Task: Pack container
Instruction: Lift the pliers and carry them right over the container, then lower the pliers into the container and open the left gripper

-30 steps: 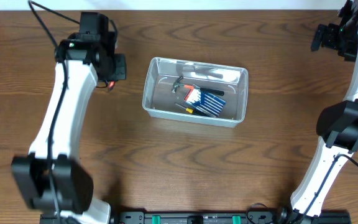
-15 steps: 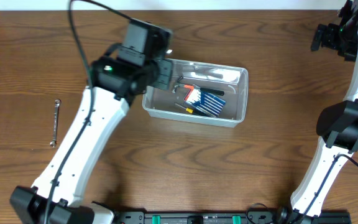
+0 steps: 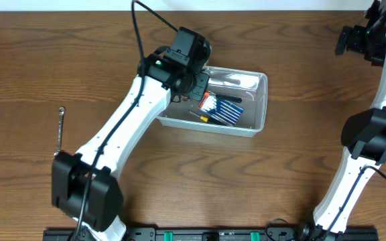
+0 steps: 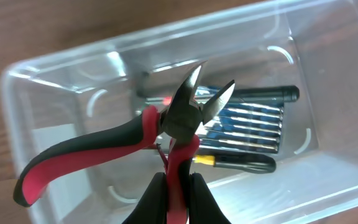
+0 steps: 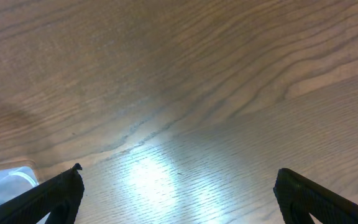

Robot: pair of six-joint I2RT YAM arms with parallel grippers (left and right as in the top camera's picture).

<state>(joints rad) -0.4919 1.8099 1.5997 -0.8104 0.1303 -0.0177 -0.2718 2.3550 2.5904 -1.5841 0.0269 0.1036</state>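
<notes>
The left fingers are pressed together on one red-and-black handle of the side cutters. The other handle swings free to the left, and the parted cutting tips point away from the fingers. They hang over the left half of the container, which sits on the worktop a little far of centre. To do the drop well, I judge the fingers should lower until the cutters are below the rolled rim before parting. They should aim for the bare floor on the left, since a blue bit case and a yellow-collared screwdriver fill the middle and right. The free handle reaches toward the left wall and could catch the rim if the descent drifts that way. Around the container the worktop is open on all sides, and a wrench lies well apart at the left. The right fingers are spread over bare wood at the far right, out of the way.
</notes>
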